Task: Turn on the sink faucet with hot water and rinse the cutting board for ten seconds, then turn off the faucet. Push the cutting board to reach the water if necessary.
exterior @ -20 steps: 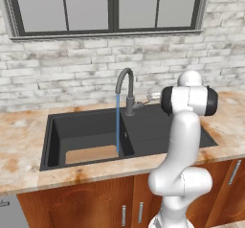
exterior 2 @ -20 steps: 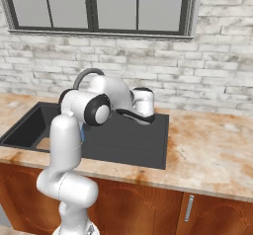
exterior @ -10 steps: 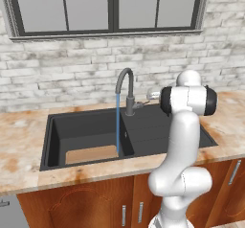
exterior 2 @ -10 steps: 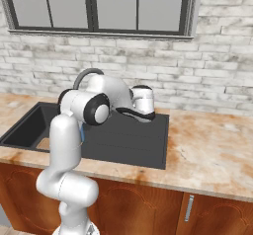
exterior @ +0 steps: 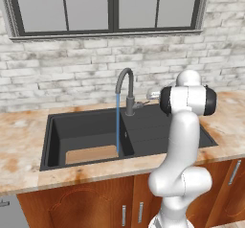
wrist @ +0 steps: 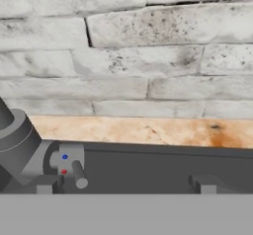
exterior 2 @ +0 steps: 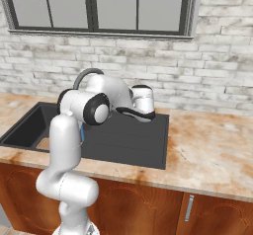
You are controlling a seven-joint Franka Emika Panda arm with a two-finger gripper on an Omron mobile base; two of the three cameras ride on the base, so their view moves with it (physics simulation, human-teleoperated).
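Hovering just right of the sink faucet (exterior: 126, 90), level with its small side lever (wrist: 78, 174), with the gripper (wrist: 126, 185) spread open: one fingertip (wrist: 45, 184) close below the lever, the other well off to the far side, nothing between them. Running already, the water (exterior: 117, 124) as a thin blue stream off to the gripper's left and well below it, landing at the near corner of the cutting board (exterior: 92, 153), flat on the floor of the sink (exterior: 86, 131) basin. Lying with its long axis across the basin, roughly parallel to the counter edge and to the brick wall (wrist: 126, 46) ahead of the gripper. Sticking out from the faucet base toward the gripper, the lever as a short stub, with a blue and a red dot just left of its root. Risk, as a judgement only: closing or nudging from this offset and catching the lever with a single finger, slipping off it, or swinging it toward cold instead of simply shutting flow; also wetting barely one corner of the board, leaving most of it unrinsed unless pushed further under the stream.
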